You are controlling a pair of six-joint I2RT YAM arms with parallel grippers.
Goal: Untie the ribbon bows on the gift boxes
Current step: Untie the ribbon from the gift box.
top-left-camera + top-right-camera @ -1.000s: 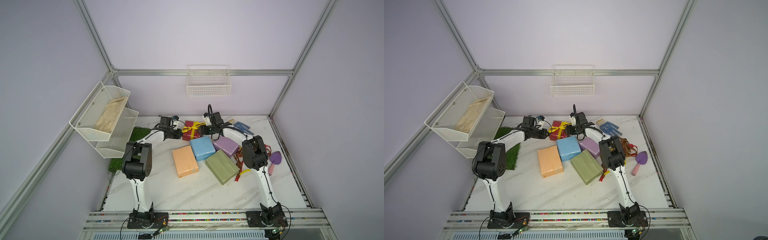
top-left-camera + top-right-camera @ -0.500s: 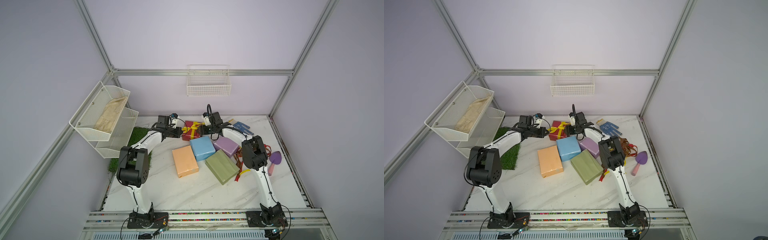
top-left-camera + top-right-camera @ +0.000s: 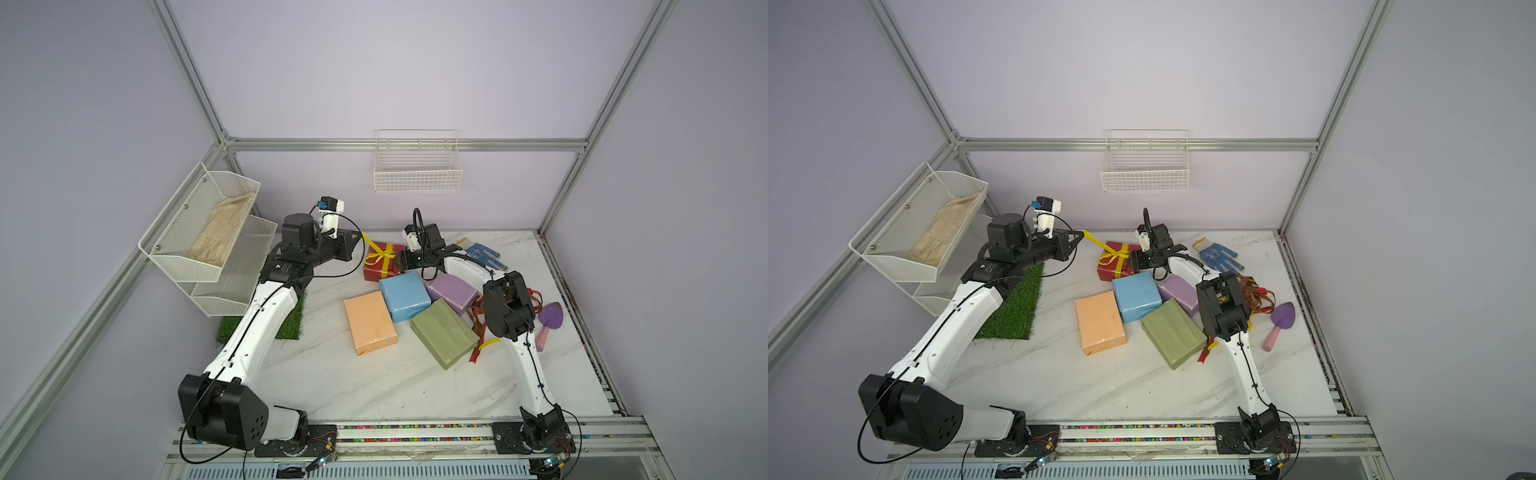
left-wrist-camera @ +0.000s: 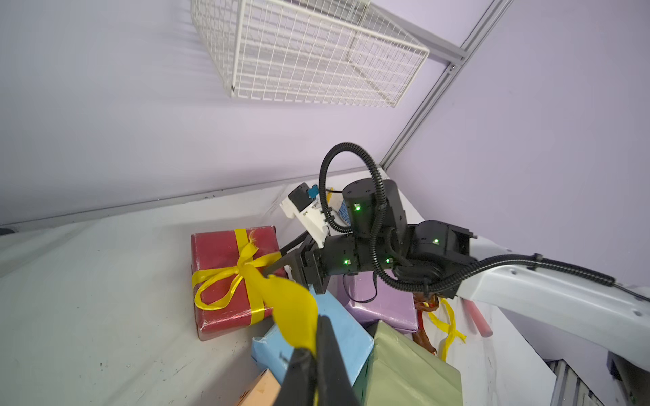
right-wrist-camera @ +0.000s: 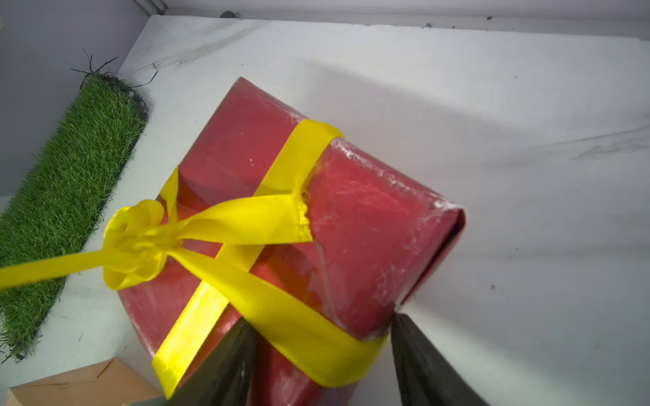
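A dark red gift box [image 3: 380, 268] [image 3: 1115, 270] lies at the back of the table with a yellow ribbon bow [image 3: 383, 250] [image 5: 140, 239] tied on top. My left gripper [image 3: 358, 237] [image 3: 1079, 235] [image 4: 313, 351] is shut on one tail of the yellow ribbon [image 4: 288, 305], which runs taut from the knot up to the jaws. My right gripper [image 3: 401, 259] [image 5: 316, 327] is open around the box's near end, one finger on each side. The light blue [image 3: 405, 296], lilac [image 3: 453, 293], olive green [image 3: 444, 338] and peach orange [image 3: 370, 322] boxes carry no ribbon.
Loose brown, red and yellow ribbons [image 3: 478, 324] lie right of the olive box. A blue-dotted glove [image 3: 482, 253], a purple trowel [image 3: 550, 320], a grass mat [image 3: 291, 320], a wall basket [image 3: 417, 166] and a two-tier wire rack [image 3: 208, 232] surround the boxes.
My left arm's elbow has swung down toward the front while its gripper rose and drew back from the red box, stretching the yellow tail. The right arm has stayed put.
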